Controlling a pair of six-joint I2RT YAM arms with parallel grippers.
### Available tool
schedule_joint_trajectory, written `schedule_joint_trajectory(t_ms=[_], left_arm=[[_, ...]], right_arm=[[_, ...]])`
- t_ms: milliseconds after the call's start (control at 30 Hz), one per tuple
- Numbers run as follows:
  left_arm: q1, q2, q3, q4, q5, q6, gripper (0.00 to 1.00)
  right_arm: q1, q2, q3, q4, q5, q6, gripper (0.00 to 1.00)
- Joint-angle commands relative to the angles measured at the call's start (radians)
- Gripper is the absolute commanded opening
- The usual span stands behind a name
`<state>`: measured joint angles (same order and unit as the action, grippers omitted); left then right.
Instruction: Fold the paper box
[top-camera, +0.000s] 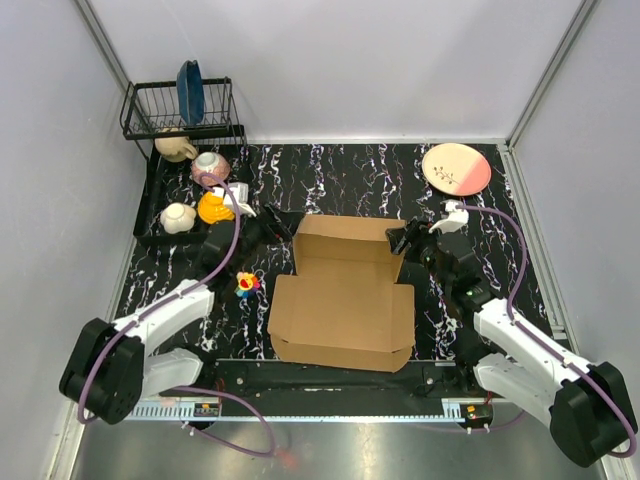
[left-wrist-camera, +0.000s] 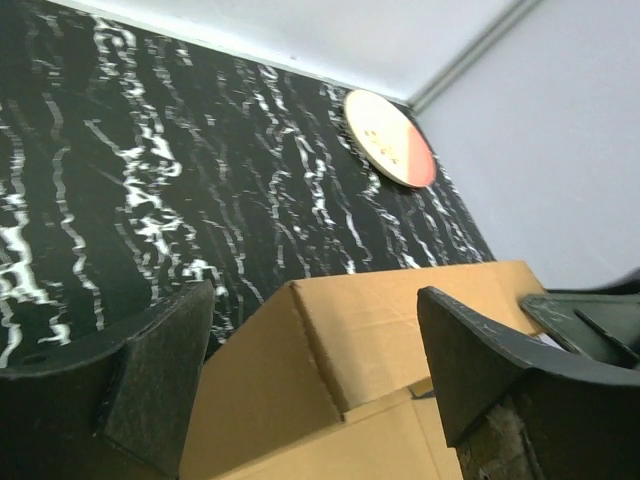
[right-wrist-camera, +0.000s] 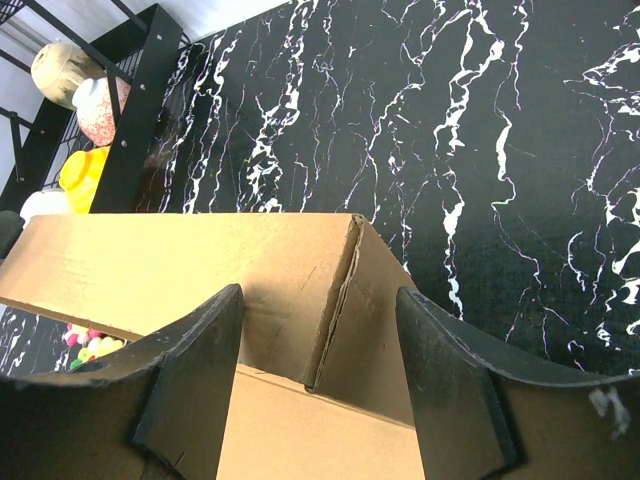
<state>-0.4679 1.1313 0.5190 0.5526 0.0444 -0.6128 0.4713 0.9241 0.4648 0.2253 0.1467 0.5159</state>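
- Two far corners of the paper box (top-camera: 345, 300) are seen raised: the back wall is stood up, with a short side flap bent forward at each end.
- Much is left to be done, by the look of it: the wide near panel is laid flat on the table (top-camera: 340, 180), its side walls are not lifted, and no tab is seen tucked into a slot.
- The box is placed at the middle of the table, close to the near edge, between the two arms.
- The left gripper (top-camera: 272, 226) is held wide open at the far left corner; the folded edge is framed between its fingers, and nothing is gripped.
- The right gripper (top-camera: 402, 238) is spread open at the far right corner; that crease is bracketed by its fingers, and no contact is seen.
- A pinch on either corner is judged the likely next call.
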Motion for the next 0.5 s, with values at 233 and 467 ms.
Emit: schedule_joint_trajectory(t_ms=[233, 467], left_arm=[[0.020, 0.122, -0.017, 0.294, 0.281, -0.111, 0.70], [0.020, 0.147, -0.043, 0.271, 0.270, -0.119, 0.56]], right_arm=[[0.001, 0.021, -0.026, -0.095, 0.027, -0.057, 0.67], [0.001, 0.013, -0.048, -0.096, 0.034, -0.056, 0.67]])
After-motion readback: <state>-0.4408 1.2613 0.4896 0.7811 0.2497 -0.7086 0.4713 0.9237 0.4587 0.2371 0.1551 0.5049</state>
